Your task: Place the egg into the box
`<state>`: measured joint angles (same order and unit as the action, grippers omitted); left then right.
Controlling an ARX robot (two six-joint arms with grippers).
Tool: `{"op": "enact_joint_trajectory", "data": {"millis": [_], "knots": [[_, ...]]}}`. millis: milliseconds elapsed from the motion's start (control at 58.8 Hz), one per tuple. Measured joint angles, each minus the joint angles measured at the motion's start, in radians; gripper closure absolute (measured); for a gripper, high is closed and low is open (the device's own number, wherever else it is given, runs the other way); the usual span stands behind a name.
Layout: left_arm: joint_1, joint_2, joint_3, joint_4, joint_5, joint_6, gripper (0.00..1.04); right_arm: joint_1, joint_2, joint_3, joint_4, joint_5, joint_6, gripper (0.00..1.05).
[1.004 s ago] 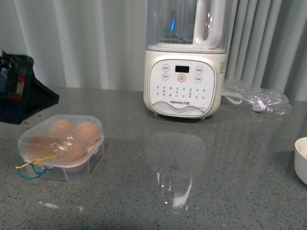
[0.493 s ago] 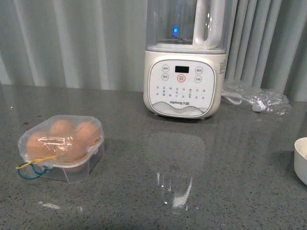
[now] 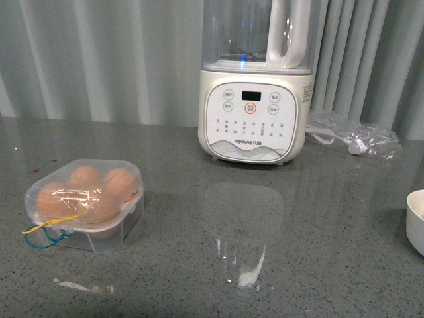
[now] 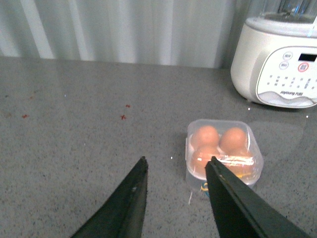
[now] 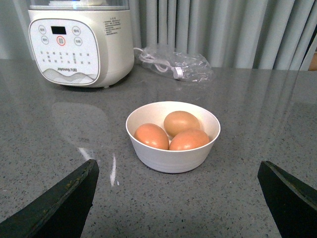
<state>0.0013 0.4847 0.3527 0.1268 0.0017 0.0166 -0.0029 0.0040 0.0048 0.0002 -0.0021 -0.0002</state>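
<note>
Black left gripper gone from front view by 1 s ago. Box [image 4: 223,152], lid shut w/ eggs inside, lies just beyond left gripper [image 4: 176,167] jaws, narrowly apart, empty; right gripper [image 5: 178,171] jaws wide, bowl [image 5: 173,136] between.

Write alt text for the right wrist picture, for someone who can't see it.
A white bowl holding three brown eggs sits on a grey speckled counter, with the right tool open, its two dark tips spread wide on either side. Behind stand a white blender, a crumpled clear plastic bag and pale curtains.

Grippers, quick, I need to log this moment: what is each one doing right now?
Left gripper: open, holding nothing, fingers apart near the box.
Right gripper: open wide, holding nothing, facing the bowl of eggs.
</note>
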Motion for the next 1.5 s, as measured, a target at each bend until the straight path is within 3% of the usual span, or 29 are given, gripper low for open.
{"op": "enact_joint_trajectory", "data": {"millis": [51,170,1004,1140,1497], "knots": [[0.0,-0.028,-0.05,0.015,0.0,-0.005,0.82,0.0,0.0,0.0,0.0,0.0,0.0,0.07],[0.0,-0.068,-0.101,0.032,-0.002,-0.009,1.01,0.0,0.0,0.0,0.0,0.0,0.0,0.07],[0.0,-0.291,-0.3,0.015,-0.002,-0.015,1.01,0.0,0.0,0.0,0.0,0.0,0.0,0.07],[0.0,-0.424,-0.314,-0.125,-0.002,-0.016,1.01,0.0,0.0,0.0,0.0,0.0,0.0,0.07],[-0.001,-0.481,-0.323,-0.128,-0.002,-0.018,1.01,0.0,0.0,0.0,0.0,0.0,0.0,0.07]]}}
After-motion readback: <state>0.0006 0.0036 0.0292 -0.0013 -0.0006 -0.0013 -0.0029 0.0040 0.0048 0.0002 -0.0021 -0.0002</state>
